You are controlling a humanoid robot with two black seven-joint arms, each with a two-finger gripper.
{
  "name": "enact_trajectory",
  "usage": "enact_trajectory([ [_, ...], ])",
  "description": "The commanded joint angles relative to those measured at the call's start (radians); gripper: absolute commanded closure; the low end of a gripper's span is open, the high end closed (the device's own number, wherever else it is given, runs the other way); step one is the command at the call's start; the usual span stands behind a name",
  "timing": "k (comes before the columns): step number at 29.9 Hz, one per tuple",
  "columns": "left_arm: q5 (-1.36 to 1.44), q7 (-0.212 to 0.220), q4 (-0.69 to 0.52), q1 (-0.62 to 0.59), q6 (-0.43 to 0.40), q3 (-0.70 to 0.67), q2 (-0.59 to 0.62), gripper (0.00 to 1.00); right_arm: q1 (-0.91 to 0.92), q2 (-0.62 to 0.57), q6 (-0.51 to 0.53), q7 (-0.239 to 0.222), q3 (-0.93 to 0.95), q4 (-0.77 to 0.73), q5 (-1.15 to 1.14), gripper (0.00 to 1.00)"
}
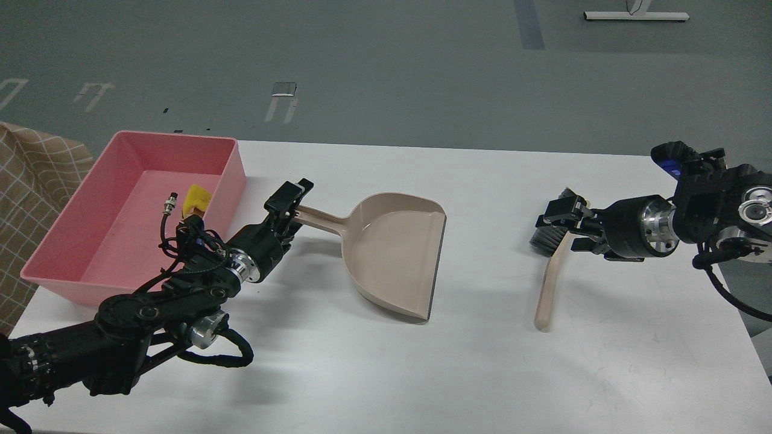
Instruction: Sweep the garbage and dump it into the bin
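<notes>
The pink bin [129,158] stands at the table's left edge, and the yellow sponge piece [197,199] lies inside it. The white bread-like slice is not in view. The beige dustpan [395,253] lies flat at mid-table with its handle [319,219] pointing left. My left gripper [289,199] is at the handle's end, which it hides, and its fingers look spread. The brush [547,289] lies on the table at the right. My right gripper [567,228] hovers open over the dark bristle head [538,240].
A checked tan cloth [30,199] hangs beyond the table's left edge. The white table [482,374] ends close behind the bin and just right of my right arm.
</notes>
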Motion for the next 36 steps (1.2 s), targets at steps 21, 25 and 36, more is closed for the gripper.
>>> enact_trajectory([
  [21, 0.005, 0.000, -0.539, 0.075, 0.196, -0.002, 0.291, 0.02, 0.057, 0.014, 0.000, 0.000, 0.138, 0.006, 0.004, 0.09],
  [25, 0.006, 0.000, -0.618, 0.051, 0.196, -0.021, 0.346, 0.02, 0.048, 0.034, 0.000, 0.000, 0.230, 0.003, 0.019, 0.06],
  [36, -0.008, 0.000, -0.596, -0.213, 0.160, -0.032, 0.374, 0.02, -0.114, 0.290, 0.000, 0.000, 0.733, -0.097, 0.036, 0.08],
])
